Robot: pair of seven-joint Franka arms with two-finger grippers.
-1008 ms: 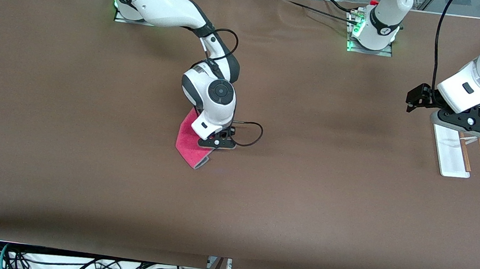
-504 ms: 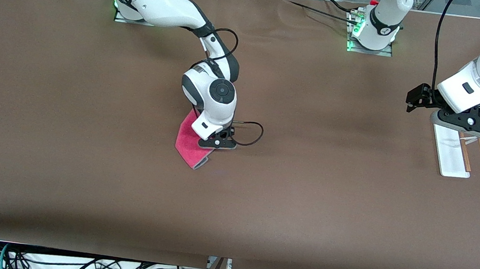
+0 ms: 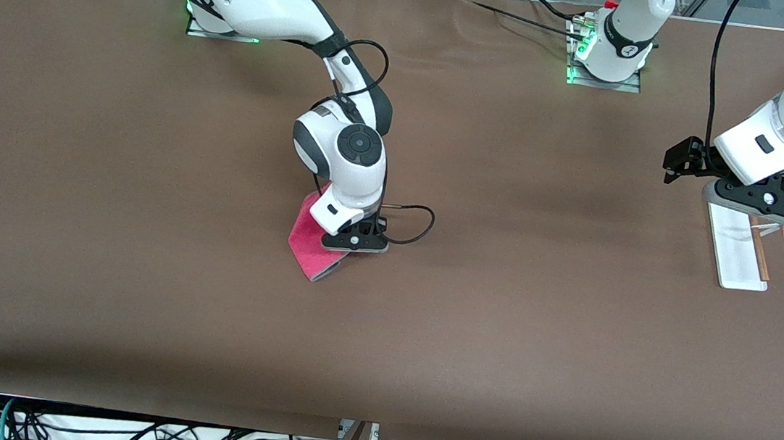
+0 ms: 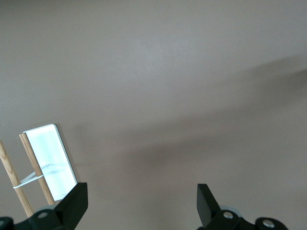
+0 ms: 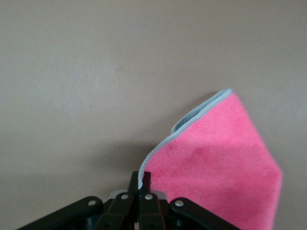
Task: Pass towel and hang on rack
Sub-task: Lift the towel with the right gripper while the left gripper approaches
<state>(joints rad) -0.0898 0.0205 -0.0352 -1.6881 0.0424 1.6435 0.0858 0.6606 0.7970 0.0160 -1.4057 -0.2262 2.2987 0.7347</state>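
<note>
Since a second ago, the right gripper (image 3: 354,243), pinched shut on the towel (image 3: 308,240), lifts its edge mid-table. Left gripper (image 4: 139,211) waits open over the rack (image 3: 738,249) at three o'clock. Handover and hanging remain.

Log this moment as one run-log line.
right tool: shut on towel edge, mid-table | left tool: open, waiting over rack | towel: not yet passed | rack: bare

I find no text, label, brand or number that I can read anywhere around me. My arms carry only small marks too tiny to make out, and the counter (image 3: 136,295) is plain brown.
</note>
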